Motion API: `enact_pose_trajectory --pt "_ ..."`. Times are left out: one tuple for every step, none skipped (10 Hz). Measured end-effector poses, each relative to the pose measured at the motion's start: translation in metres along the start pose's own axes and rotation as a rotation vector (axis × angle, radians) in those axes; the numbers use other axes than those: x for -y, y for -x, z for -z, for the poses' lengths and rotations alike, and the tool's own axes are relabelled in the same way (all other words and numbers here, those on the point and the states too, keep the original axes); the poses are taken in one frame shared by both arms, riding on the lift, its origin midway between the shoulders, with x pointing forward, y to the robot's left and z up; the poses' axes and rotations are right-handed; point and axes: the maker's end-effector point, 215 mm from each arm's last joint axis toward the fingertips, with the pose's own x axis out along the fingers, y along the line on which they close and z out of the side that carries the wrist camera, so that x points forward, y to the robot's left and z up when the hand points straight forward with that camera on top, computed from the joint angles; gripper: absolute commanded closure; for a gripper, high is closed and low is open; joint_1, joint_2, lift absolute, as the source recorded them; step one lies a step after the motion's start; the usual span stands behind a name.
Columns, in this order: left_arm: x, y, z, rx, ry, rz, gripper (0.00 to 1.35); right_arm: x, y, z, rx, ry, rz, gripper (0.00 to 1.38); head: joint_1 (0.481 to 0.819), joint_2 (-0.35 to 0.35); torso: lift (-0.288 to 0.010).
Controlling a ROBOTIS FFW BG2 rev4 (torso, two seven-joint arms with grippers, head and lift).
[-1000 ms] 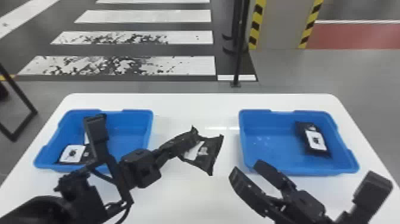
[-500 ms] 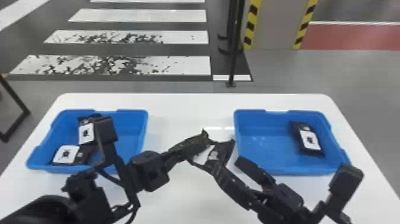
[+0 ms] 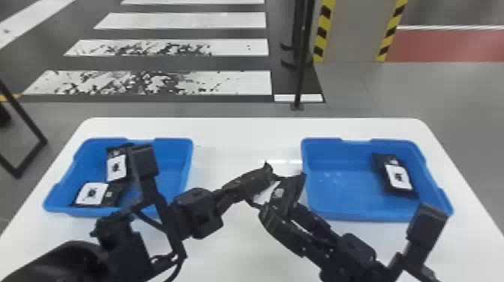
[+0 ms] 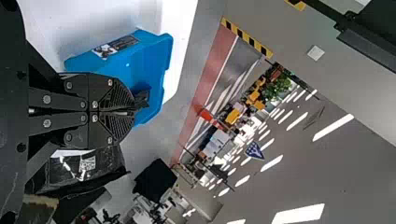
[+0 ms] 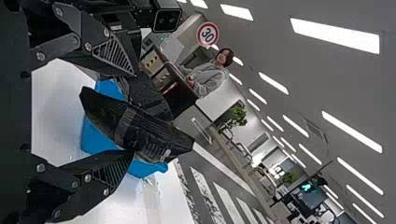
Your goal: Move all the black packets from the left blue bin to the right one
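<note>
A: How does the table (image 3: 234,135) stand?
B: Left bin (image 3: 174,161) and right bin (image 3: 337,195) sit apart on it, with the handover going on between them, nearer the right one.
A: And what's changed?
B: The right gripper (image 3: 278,210) has come in from well apart to meet the left gripper (image 3: 262,180). Its fingers are spread, either side of the held packet (image 5: 140,128).
A: So who has that packet?
B: The left one, its fingers clenched on an end. The right has yet to grip, so I'd judge this a handover about to close. Right shuts as left lets go; otherwise it could drop onto the table.
A: Any others?
B: Upper packet (image 3: 117,167) and lower packet (image 3: 92,194) in the left bin, still to do. One moved packet (image 3: 398,176) lies in the right.
</note>
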Motion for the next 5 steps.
enact_pose_trajectory --pt "0.003 -0.002 0.001 0.000 0.003 0.008 1.20 0.002 -0.001 -0.002 0.003 0.011 0.007 1.28 0.695 0.023 -0.140" --pt "0.005 -0.003 0.001 -0.001 0.005 0.014 1.21 0.006 -0.001 -0.011 0.030 0.028 0.026 1.28 0.695 0.012 -0.140" --pt "0.006 -0.003 0.002 -0.002 0.007 0.016 1.20 0.007 0.000 -0.018 0.056 0.040 0.036 1.28 0.695 0.006 -0.140" --pt "0.007 -0.003 0.002 -0.003 0.008 0.018 1.20 0.007 0.000 -0.021 0.067 0.047 0.038 1.28 0.695 0.000 -0.140" --pt "0.008 -0.003 0.002 0.001 0.009 0.019 0.96 0.007 0.000 -0.023 0.071 0.049 0.039 1.28 0.695 -0.002 -0.140"
